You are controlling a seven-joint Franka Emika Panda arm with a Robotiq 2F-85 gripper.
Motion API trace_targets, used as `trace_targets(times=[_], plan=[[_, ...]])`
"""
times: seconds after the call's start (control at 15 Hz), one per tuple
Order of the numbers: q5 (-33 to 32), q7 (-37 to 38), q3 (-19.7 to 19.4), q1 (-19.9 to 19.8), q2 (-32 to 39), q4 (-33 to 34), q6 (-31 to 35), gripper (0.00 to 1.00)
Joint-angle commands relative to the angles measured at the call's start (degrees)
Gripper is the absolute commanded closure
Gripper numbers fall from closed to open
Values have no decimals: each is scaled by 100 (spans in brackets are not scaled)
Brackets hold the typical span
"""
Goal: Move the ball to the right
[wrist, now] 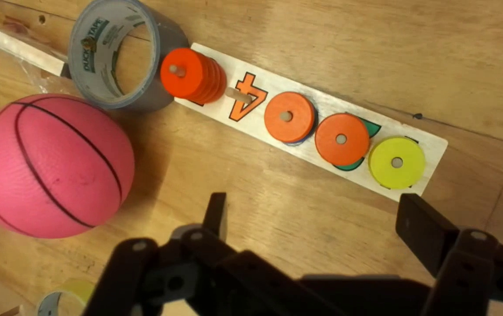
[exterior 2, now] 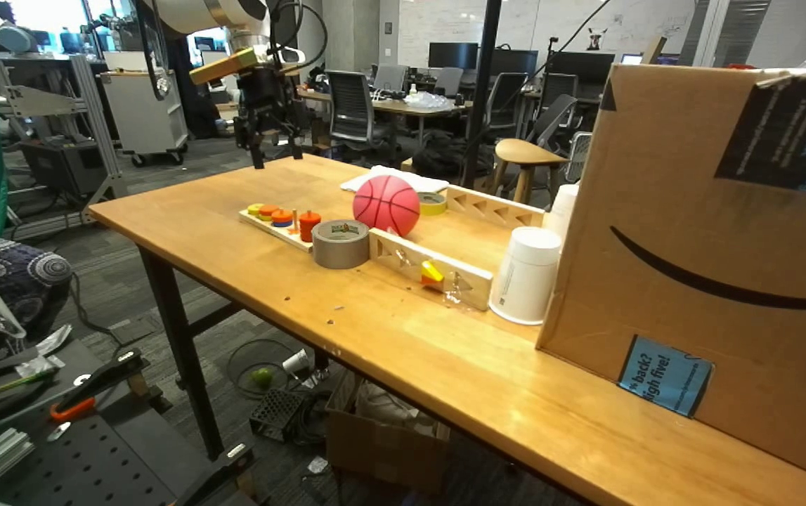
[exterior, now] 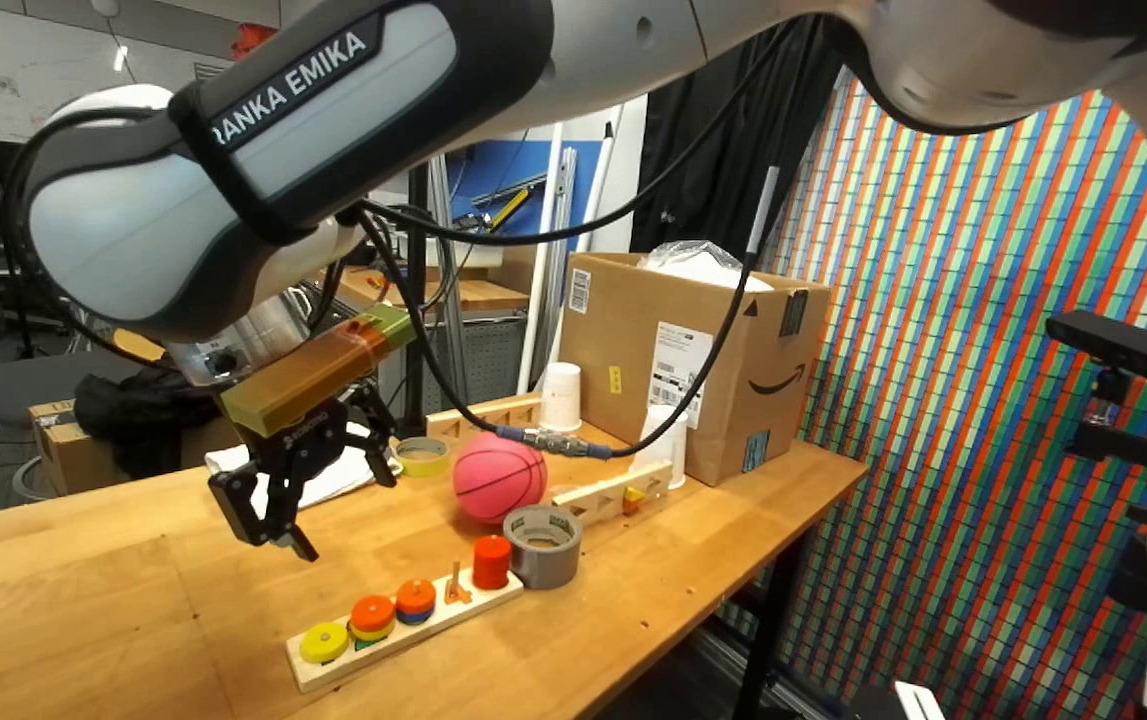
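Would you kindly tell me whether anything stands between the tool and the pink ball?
Nothing visible does: in the wrist view, just tabletop shows between the open tool and the pink ball. The grey tape roll, close to the ball, and the peg board lie off that line.

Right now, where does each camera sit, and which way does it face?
In an exterior view: close beside the arm, facing across the table; arm and hand show.
In an exterior view: close to the cardboard box, facing past the ball toward office chairs; hand and arm's end show.
In the wrist view: just behind the hand, facing down at the stacking toy; of the robot, only the hand shows.
Both exterior views share the ball, cardboard box and hand.
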Motion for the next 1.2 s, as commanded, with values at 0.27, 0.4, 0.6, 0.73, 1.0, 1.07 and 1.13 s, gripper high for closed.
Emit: trace_targets(times=[0.27, 0.4, 0.6, 0.73, 1.0, 1.07, 1.13], plan=[[143, -38, -50, -75, 192, 44, 102, 0], [145, -94, -93, -129, 260, 64, 109, 0], [95, -168, -188, -225, 395, 127, 166, 0], [111, -230, -259, -317, 436, 132, 219, 0], [101, -318, -410, -497, 475, 128, 327, 0], [101, -332, -441, -538, 482, 114, 356, 0], [104, -362, -463, -580, 475, 97, 365, 0]])
